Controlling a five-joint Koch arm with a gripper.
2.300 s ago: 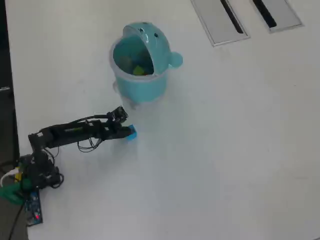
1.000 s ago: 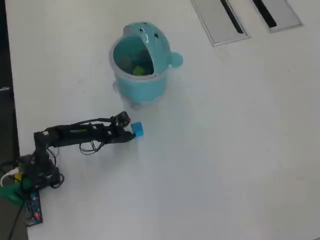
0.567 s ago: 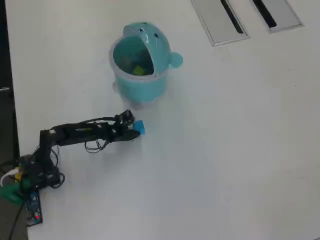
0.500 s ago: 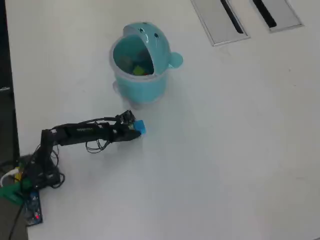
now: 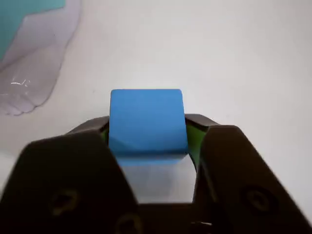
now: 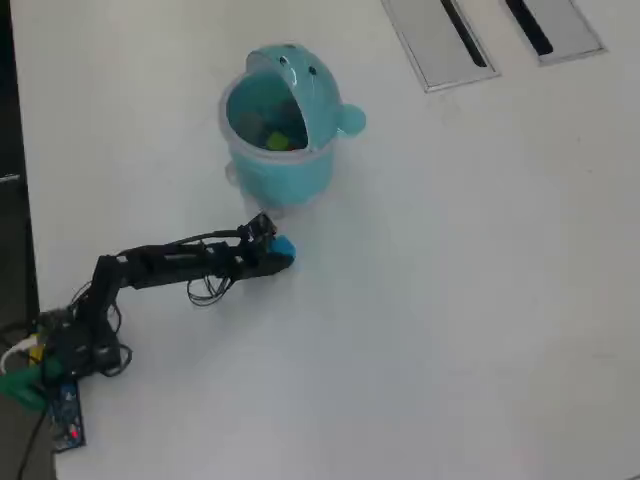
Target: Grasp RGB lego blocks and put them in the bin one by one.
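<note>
The blue lego block (image 5: 147, 122) sits between my two black jaws in the wrist view, both jaws pressed against its sides. My gripper (image 5: 147, 134) is shut on it just above the white table. In the overhead view the gripper (image 6: 280, 250) with the blue block (image 6: 284, 247) is just below the light-teal bin (image 6: 262, 170). The bin's domed lid (image 6: 297, 66) with two dark dot eyes is tipped open. A yellow-green block (image 6: 277, 141) lies inside the bin with some red beside it. The bin's edge shows at the top left of the wrist view (image 5: 19, 19).
The side knob (image 6: 350, 120) sticks out on the bin's right in the overhead view. Two grey slotted panels (image 6: 440, 40) lie at the table's top right. The arm's base and cables (image 6: 60, 350) sit at the lower left. The dark table edge (image 6: 10, 150) runs along the left.
</note>
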